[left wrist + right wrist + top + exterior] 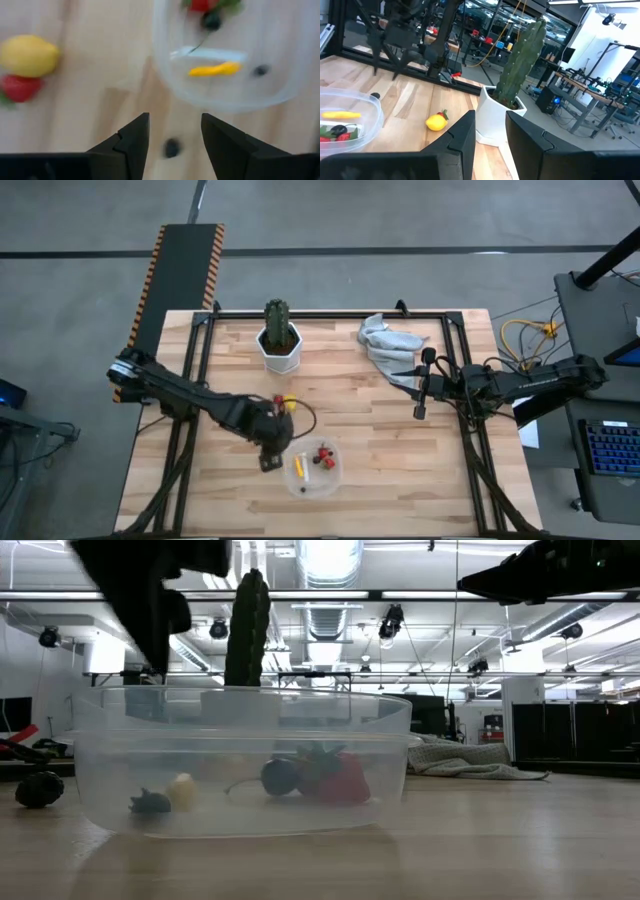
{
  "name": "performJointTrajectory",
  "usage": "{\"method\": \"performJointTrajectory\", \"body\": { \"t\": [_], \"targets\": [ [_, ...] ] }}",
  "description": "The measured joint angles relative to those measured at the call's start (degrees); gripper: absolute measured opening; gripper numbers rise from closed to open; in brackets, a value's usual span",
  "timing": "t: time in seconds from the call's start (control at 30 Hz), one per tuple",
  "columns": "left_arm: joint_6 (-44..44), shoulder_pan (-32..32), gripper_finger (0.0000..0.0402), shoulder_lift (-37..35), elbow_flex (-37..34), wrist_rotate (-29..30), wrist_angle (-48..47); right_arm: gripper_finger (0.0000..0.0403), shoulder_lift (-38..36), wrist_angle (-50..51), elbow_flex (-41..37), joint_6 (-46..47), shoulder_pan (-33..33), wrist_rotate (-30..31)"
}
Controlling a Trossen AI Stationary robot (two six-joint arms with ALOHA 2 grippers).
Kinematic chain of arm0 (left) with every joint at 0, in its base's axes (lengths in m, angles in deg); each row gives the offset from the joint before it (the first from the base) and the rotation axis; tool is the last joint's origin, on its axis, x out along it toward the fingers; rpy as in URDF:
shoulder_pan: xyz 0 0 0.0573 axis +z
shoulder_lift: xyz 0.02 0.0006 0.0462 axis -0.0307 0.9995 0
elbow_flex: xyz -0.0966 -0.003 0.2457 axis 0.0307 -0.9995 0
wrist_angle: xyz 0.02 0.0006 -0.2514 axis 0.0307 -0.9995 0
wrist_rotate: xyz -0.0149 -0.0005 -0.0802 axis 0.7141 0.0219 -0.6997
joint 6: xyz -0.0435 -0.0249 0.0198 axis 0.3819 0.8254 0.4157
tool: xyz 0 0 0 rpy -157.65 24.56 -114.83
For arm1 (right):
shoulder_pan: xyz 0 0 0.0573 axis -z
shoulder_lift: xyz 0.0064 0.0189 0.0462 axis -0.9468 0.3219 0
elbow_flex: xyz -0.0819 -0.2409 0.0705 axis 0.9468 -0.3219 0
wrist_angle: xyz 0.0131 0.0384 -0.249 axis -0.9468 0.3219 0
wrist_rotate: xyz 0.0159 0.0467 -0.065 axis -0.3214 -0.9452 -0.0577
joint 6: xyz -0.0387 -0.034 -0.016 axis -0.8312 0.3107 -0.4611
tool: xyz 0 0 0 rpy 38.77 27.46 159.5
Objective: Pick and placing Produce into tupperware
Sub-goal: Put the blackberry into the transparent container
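Left gripper (172,137) hovers beside the tupperware (330,477), fingers apart over a dark berry (171,148) on the surface. Right gripper (422,385) waits near a grey cloth (385,342), fingers narrowly parted, empty.

Right hand (489,131): two dark fingers (457,142) in the foreground, a gap between them, nothing held.
Table (415,102): light wood planks.
Tupperware (350,120): clear, at the view's edge; holds an orange sliver (340,114), a dark berry (340,130) and red pieces (326,135).
Lemon (435,121): yellow, on the table between tupperware and pot.
Small dark berry (375,95): on the table just beside the tupperware rim.
White pot (492,117): holds an upright green cactus (522,60).
Left arm (395,35): dark, above the table's far side.
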Motion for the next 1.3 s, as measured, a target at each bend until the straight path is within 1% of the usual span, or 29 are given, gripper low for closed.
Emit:
{"method": "performJointTrajectory", "body": {
  "t": [0.07,0.27,0.37,0.47,0.6,0.67,0.8,1.0,1.17,1.3],
  "targets": [
    [-3.14,-1.85,0.0164,-0.04,-0.68,3.26,-1.06,0.01,0.02,0.0,0.0,-0.01,0.01,0.0],
    [-14.37,-7.31,0.0164,1.11,-1.16,8.31,-0.39,0.01,0.02,0.0,0.0,0.01,-0.01,0.0],
    [-15.67,-8.9,0.0164,1.58,-1.25,9.63,-0.44,0.01,0.04,-0.02,0.0,0.02,-0.01,0.0],
    [-14.82,-9.72,0.0164,1.97,-1.86,9.09,-0.87,0.01,0.04,0.0,0.0,0.01,0.0,0.0],
    [-12.95,-9.89,0.0164,2.4,-4.49,5.6,-0.28,0.01,0.04,0.02,0.0,0.01,0.01,0.0],
    [-11.87,-9.91,0.0164,2.58,-6.29,4.76,0.04,0.01,0.04,0.02,0.0,0.03,0.01,0.0],
    [-11.86,-9.91,0.0164,2.65,-9.71,1.88,4.26,0.01,0.04,0.0,0.0,0.46,0.0,-0.01],
    [-12.02,-9.91,0.0164,2.65,-12.15,1.74,5.11,0.01,0.04,0.0,0.0,0.45,0.01,-0.01],
    [-12.03,-9.91,0.0164,2.65,-15.77,1.51,12.03,0.01,0.02,0.0,0.0,0.45,-0.01,-0.02],
    [-11.78,-9.91,0.0164,2.65,-16.47,1.5,12.42,0.01,0.02,0.0,0.0,0.45,0.0,0.0]
  ]
}}
